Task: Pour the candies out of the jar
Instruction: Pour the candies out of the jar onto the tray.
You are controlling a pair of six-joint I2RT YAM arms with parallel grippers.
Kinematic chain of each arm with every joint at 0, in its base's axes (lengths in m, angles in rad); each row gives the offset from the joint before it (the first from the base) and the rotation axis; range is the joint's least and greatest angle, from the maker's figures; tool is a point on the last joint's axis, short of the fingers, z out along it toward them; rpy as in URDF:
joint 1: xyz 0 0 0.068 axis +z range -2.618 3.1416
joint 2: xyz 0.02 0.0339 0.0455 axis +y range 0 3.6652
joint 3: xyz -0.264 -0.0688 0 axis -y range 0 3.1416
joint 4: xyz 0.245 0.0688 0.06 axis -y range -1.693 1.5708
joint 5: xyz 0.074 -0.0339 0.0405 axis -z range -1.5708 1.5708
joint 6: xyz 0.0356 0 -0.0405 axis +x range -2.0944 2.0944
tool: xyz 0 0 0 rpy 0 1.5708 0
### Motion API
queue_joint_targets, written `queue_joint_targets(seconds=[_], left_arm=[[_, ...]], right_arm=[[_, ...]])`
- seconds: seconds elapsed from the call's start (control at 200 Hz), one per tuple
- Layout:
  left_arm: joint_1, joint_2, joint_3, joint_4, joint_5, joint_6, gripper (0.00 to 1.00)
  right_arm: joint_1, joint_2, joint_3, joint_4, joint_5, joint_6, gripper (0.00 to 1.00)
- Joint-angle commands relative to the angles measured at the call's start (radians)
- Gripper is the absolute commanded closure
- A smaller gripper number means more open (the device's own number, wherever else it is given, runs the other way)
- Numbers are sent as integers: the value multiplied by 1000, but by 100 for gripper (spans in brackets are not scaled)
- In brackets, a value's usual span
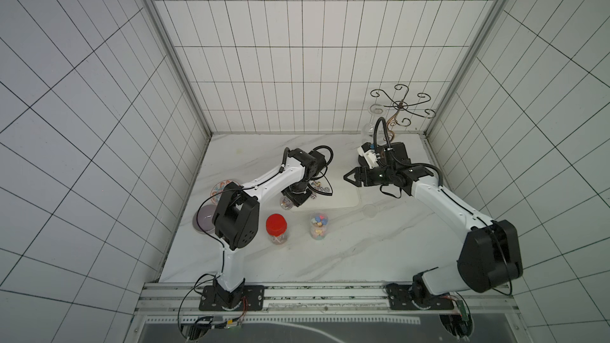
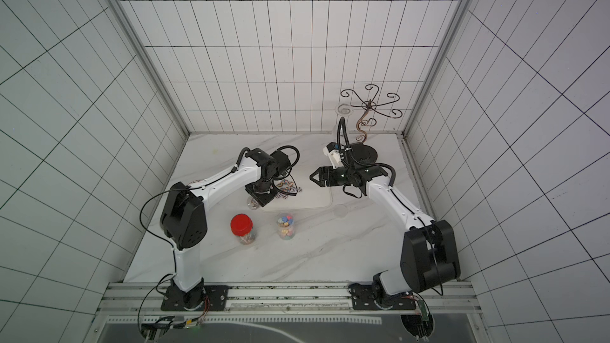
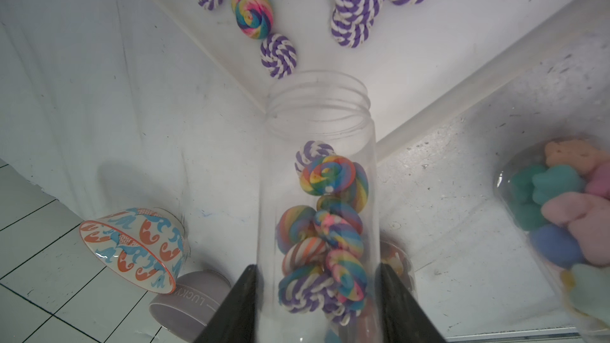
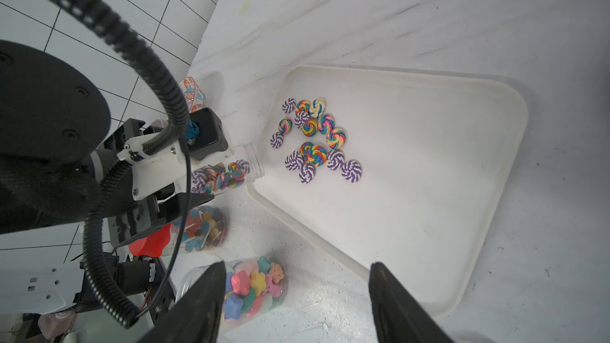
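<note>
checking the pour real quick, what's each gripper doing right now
Left gripper: shut on the jar, tipped toward the tray.
Right gripper: open, holding nothing.

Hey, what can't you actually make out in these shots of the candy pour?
- Held jar: base cut off by the left wrist view's bottom edge, inside the left gripper.
- Candies on the tray: in both top views partly under the left arm, too small to count.
- Red-lidded jar: right wrist view, partly behind the left gripper.

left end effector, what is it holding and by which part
A clear jar of swirl candies, clamped across its body toward the base, with the open mouth end free.
</note>
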Motion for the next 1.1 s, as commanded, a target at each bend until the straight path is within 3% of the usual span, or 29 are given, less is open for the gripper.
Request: queue_joint_targets(seconds=[0.0,0.17,0.43,0.775,0.91,1.095], left_arm=[[0,28,-11,33,20,4,61],[0,21,73,4,-1,12,61],[0,-5,56,13,27,-4,61],[-10,-50,118,-78,-47,-39,61],[18,-66,-21,50,-15,-9,58],[19,-45,-16,41,11,-26,61]], right_arm=[[-5,6,-49,6,-18,-19,30],[-4,1,-51,4,-8,-19,30],[-4,1,-50,5,-9,-16,30],[-5,15,-45,6,-19,-18,30],[-5,21,-48,15,-25,-12,30],[-3,20,-54,17,-26,-9,30]])
